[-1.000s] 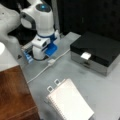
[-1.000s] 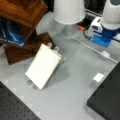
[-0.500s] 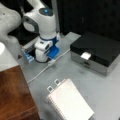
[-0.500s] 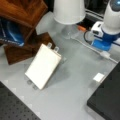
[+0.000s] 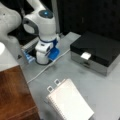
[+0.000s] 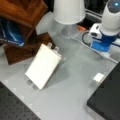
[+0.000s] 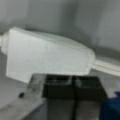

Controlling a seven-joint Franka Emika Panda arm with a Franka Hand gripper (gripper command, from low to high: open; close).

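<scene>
Now | one pincer (image 7: 73,86) by one white plug (image 7: 47,56) | one notebook (image 5: 70,102)

Soft, even indoor light falls on the grey tabletop (image 5: 75,72) in both front views, all frames blurred, the wrist view most heavily.

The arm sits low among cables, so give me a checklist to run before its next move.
1. The gripper is low over the table, in plain sight in both front views: ok.
2. Jaws together, nothing between them in the wrist view: ok.
3. The white adapter lies just ahead of the fingers; touching or apart: cannot tell.
4. The white cable clear of the gripper: not ok, it runs right beside it.
5. The notebook and black box apart from the gripper: ok.
</scene>
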